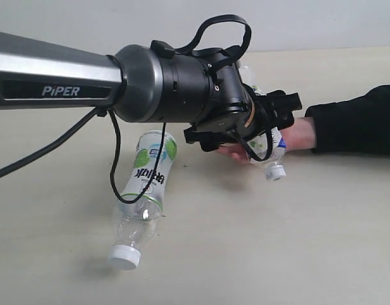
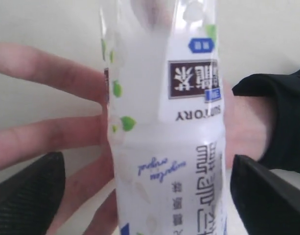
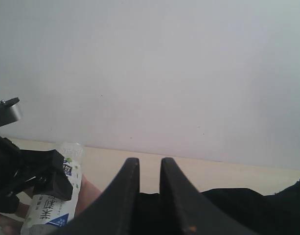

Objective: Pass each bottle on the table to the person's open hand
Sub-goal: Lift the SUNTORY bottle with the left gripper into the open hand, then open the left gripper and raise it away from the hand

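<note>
My left gripper reaches across to the person's open hand, which is held palm up at the right on a black-sleeved arm. The white-blue bottle stands between the left gripper's spread fingers, with a gap showing on one side. It lies against the palm, its white cap pointing down. The white-green bottle lies on the table, cap towards the front. My right gripper is raised, its fingers nearly together and holding nothing. No other bottles are in view.
The left arm's thick black wrist and silver PIPER link span the left half of the exterior view, with a cable hanging over the white-green bottle. A pale wall stands behind the table. The black sleeve lies along the right.
</note>
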Motion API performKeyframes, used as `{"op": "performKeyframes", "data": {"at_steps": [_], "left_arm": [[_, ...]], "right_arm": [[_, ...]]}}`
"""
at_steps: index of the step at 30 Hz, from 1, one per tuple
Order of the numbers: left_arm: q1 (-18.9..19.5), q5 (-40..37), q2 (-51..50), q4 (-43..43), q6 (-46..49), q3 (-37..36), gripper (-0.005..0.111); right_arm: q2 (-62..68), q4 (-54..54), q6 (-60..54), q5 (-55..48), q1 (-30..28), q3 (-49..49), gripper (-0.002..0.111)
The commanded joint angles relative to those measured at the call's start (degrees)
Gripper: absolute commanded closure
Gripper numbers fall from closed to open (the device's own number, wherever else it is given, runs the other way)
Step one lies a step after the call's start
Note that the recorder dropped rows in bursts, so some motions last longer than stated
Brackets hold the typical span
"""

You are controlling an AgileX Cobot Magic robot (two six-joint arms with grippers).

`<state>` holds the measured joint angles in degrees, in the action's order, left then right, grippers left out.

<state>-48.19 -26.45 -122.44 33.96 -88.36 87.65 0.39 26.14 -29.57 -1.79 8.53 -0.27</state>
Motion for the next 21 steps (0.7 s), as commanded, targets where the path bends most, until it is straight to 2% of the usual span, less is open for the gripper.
{"op": "performKeyframes", "data": {"at_steps": [1,8,16,18,21], "left_arm": [[0.2,0.2,2.0,0.4,1.9,-0.2,0.019],[0.2,0.0,6.2,0.4,3.7,-0.2,0.019],[1.0,-0.6,15.3,0.4,19.2,-0.2,0.022],[1.5,-1.4,17.6,0.4,22.4,-0.2,0.030],[1.9,-5.0,21.4,0.4,28.4,-0.2,0.052]], "right_arm": [[-0.4,0.2,-0.3,0.7,-0.3,0.3,0.091],[-0.4,0.2,-0.3,0.7,-0.3,0.3,0.091],[-0.4,0.2,-0.3,0.7,-0.3,0.3,0.091],[-0.4,0.2,-0.3,0.7,-0.3,0.3,0.091],[-0.4,0.4,-0.3,0.6,-0.3,0.3,0.091]]}}
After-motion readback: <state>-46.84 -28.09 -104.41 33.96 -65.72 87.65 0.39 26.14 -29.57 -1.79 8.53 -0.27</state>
